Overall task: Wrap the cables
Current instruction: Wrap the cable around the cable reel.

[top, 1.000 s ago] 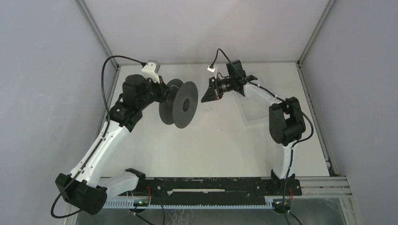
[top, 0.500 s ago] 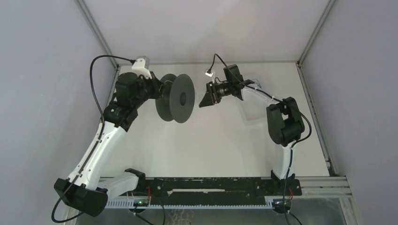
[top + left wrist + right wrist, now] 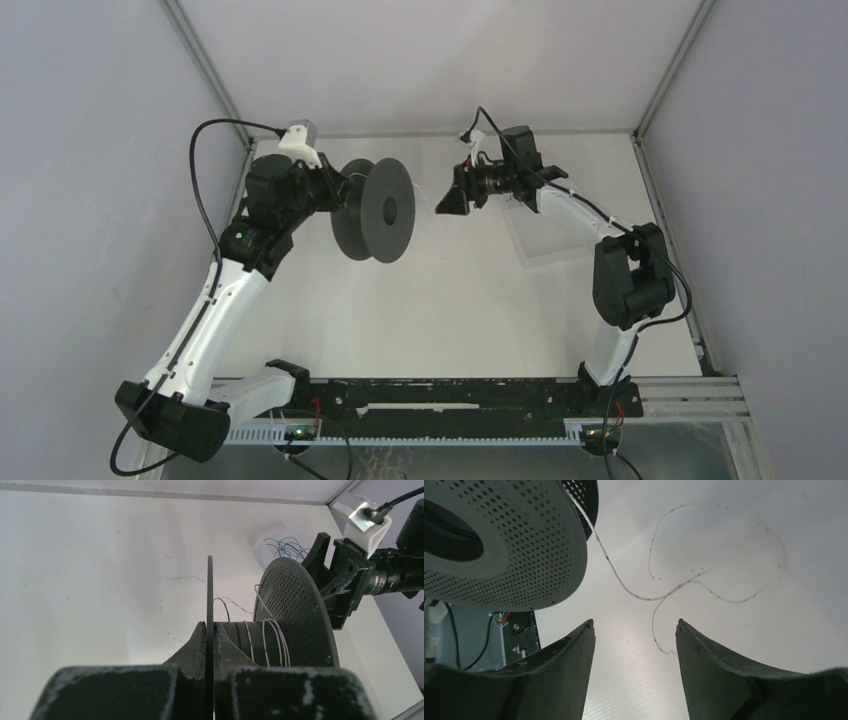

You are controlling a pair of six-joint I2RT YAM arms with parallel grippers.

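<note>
The winding looks only partly done. The left gripper [image 3: 210, 636] is clamped on the rim of one flange of the black spool [image 3: 375, 210] and holds it off the table [image 3: 450, 320] with its axle roughly level. In the left wrist view a handful of turns of the cable [image 3: 640, 598] sit on the hub, bunched toward the perforated flange farthest from that gripper. The rest of the hub is bare. From the rim of that perforated flange the thin whitish cord drops away and lies on the table beside the spool in a few loose, crossing loops. Its free end is visible and unheld. The right gripper [image 3: 634, 630] hovers just beside the perforated flange, on the side away from the left gripper. Its jaws are spread wide with nothing between them, and the slack lies below. What is left, by my reading, is to pick up the trailing cord again and wind the loops onto the hub. Beyond the spool lies a tangle of blue wire [image 3: 285, 545], untouched.
</note>
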